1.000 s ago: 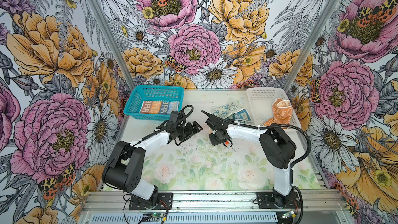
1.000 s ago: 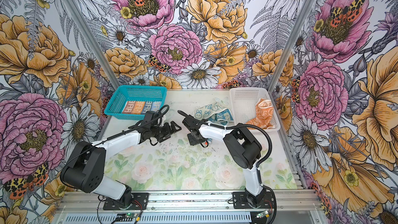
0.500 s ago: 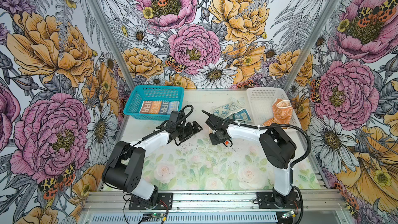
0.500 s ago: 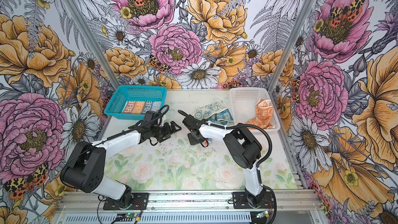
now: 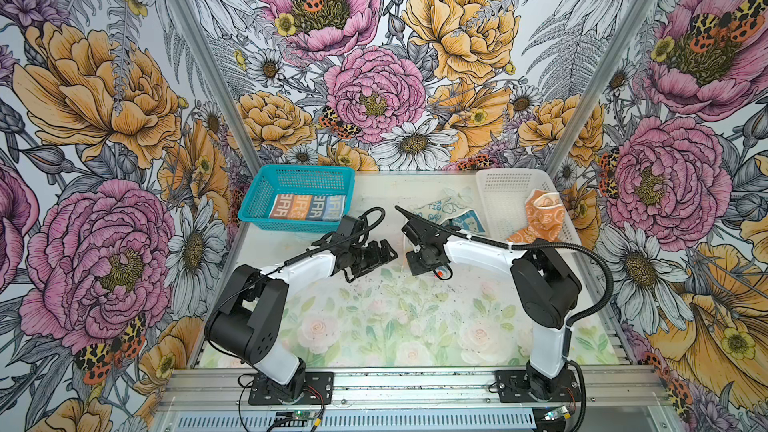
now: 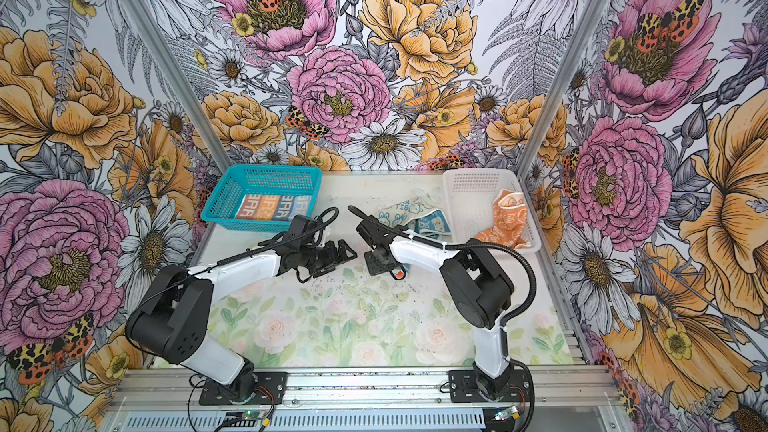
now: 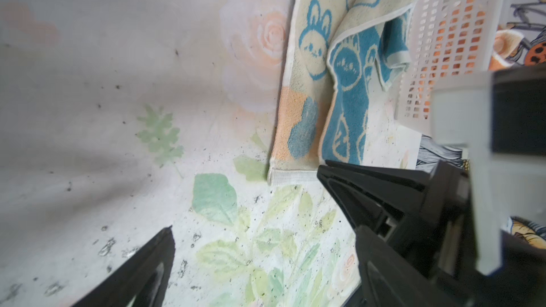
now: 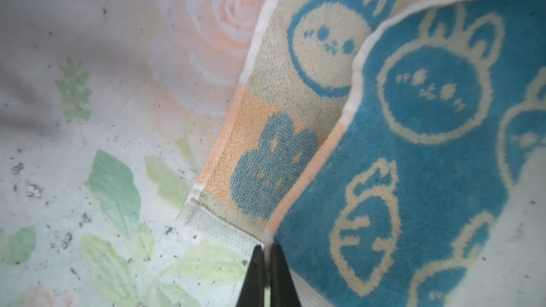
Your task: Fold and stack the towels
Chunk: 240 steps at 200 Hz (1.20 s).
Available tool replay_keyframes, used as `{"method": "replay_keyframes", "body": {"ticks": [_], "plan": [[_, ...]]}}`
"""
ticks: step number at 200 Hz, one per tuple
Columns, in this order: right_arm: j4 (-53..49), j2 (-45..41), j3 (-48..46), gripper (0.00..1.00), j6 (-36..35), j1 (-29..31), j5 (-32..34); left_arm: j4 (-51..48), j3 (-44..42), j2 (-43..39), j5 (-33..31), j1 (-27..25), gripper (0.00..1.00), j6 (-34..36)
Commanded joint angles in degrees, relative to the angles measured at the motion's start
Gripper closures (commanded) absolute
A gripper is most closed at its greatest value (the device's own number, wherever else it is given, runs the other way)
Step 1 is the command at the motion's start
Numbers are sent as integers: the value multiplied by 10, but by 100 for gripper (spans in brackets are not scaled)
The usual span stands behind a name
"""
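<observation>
A: Right gripper (image 8: 266, 251), what's the state?
B: Clenched. The wrist view shows both fingers pressed together on the white hem at a corner of the cream towel (image 8: 295, 84). It's a thin pinch, with the hem showing between the tips.

A: Where's the cream towel?
B: On the tabletop (image 5: 374, 326) towards the back, between the two baskets and just beside the white basket (image 5: 511, 189). It's rumpled, not flat. One flap is turned over and shows its blue side with cream bunnies. There's an orange patch with a blue bunny near the pinched corner.

A: Left gripper (image 5: 384, 251)?
B: Released, jaws spread wide with nothing between them. It sits low over bare tabletop, near the towel's corner but apart from it. Its wrist view shows the right gripper's finger at that corner.

A: Other towels?
B: The striped towel (image 5: 307, 207) is folded and lies flat in the teal basket (image 5: 249, 214) at back left, lettering up. The orange towel (image 5: 540, 218) is bunched up on the right side of the white basket, unfolded. Both top views agree.

A: Is anything stacked?
B: No. There's only the one folded towel in the teal basket.
</observation>
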Motion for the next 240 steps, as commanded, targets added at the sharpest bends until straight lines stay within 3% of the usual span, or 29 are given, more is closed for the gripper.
{"method": "replay_keyframes", "body": {"ticks": [1, 105, 162, 240], "plan": [[0, -46, -10, 100, 6, -18, -9, -42, 41, 28, -26, -26, 12, 42], [3, -122, -76, 100, 10, -80, -27, -80, 120, 159, -44, -87, 37, 63], [15, -134, -93, 100, 11, -90, -39, -104, 144, 192, -82, -99, 61, 77], [34, -143, -112, 100, 13, -97, -54, -118, 160, 232, -108, -113, 75, 86]]}}
